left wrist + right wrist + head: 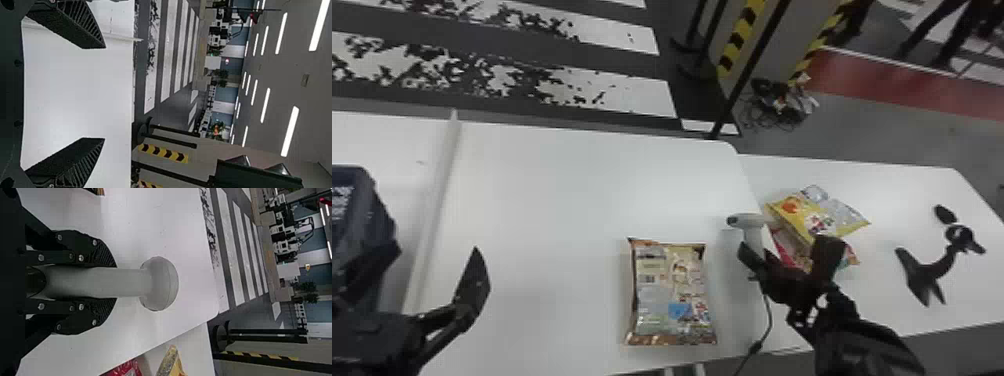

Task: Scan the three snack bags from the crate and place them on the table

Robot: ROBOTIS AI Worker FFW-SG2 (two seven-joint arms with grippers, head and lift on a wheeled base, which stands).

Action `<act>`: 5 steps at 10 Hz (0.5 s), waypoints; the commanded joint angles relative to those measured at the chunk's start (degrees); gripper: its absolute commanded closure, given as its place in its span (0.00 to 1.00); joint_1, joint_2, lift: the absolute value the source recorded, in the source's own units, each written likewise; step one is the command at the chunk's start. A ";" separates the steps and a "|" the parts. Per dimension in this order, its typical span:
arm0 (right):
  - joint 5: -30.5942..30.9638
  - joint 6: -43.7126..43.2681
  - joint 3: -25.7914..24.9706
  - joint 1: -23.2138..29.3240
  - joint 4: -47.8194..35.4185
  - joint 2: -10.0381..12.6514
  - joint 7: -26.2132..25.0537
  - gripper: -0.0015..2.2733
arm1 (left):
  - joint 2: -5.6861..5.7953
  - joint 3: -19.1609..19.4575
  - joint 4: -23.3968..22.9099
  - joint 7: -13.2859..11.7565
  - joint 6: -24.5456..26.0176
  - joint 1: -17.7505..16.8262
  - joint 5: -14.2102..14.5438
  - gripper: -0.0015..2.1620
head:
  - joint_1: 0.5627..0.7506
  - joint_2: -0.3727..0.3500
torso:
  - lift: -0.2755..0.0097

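Grey-white plastic makes up the scanner [754,235], its handle pinched between the fingers of the right gripper [757,257]. Left of the scanner and nearer the robot, a brown-edged snack bag [669,295] lies flat on the white table [582,190]. Right of the scanner, on the adjoining table [887,187], a yellow bag [804,215] lies partly over a red bag [782,247]; a black stand [927,275] is farther right. The scanner's cable [769,320] runs down from it toward the robot. Well left of the scanner are the dark blue crate [362,200] and the left gripper [434,250], its fingers spread wide with nothing between them.
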 commanded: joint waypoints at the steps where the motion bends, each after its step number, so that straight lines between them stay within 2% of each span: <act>1: 1.09 -0.05 0.07 -1.54 2.46 -0.22 0.05 0.95 | 0.33 -0.16 0.02 0.02 0.07 -0.05 0.18 0.01 | 0.70 0.03 | 0.75; 2: 1.35 0.30 0.16 -2.51 3.96 -0.49 1.02 0.84 | 0.33 -0.25 0.64 0.02 0.07 -0.49 0.18 0.01 | 0.70 0.03 | 0.75; 3: 1.62 0.30 0.16 -2.60 4.31 -0.40 1.02 0.63 | 0.42 -0.42 0.99 -0.06 0.07 -0.75 0.26 0.01 | 0.70 0.03 | 0.75; 4: 1.18 0.12 0.16 -2.25 4.22 -0.31 1.02 0.14 | 0.50 -0.60 0.90 -0.06 0.07 -0.84 0.26 0.01 | 0.70 0.03 | 0.75; 5: 0.91 -0.58 -0.02 -1.28 3.16 -0.22 0.93 0.00 | 0.50 -0.78 0.81 -0.06 0.07 -1.02 0.18 0.01 | 0.70 0.03 | 0.75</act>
